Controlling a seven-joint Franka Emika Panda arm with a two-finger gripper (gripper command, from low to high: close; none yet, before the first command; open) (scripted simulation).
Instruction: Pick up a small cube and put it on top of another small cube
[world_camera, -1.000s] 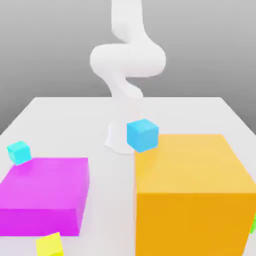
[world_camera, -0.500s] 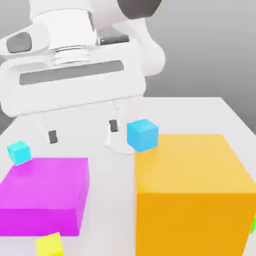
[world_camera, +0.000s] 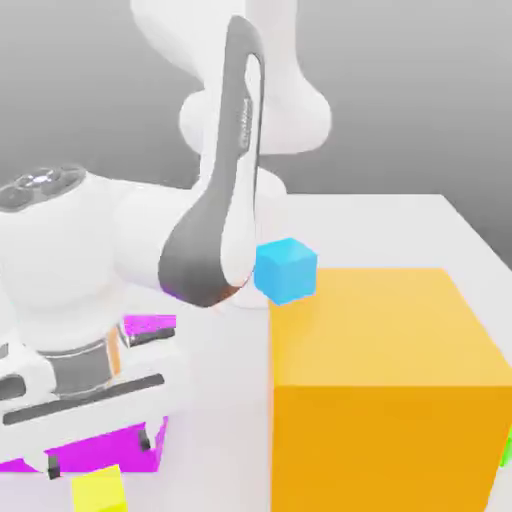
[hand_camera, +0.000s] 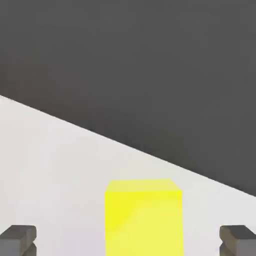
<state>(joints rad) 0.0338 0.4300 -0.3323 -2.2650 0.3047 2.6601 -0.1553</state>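
In the exterior view, the tool (world_camera: 99, 454) is spread wide and empty, in front of the magenta block (world_camera: 110, 449), near the yellow cube (world_camera: 100, 490). In the hand view, the yellow cube lies on the surface (hand_camera: 65, 165), between the wide-set fingers (hand_camera: 18, 240), touching neither.

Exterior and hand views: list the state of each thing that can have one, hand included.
White two-finger hand: open, empty, above the yellow cube.
Small bright yellow cube: not gripped, between the spread fingertips in the hand view.
Blue cube: not gripped, clear of the hand.
Large orange block: upright, blue cube on top.
Flat magenta block: partly hidden behind the hand.
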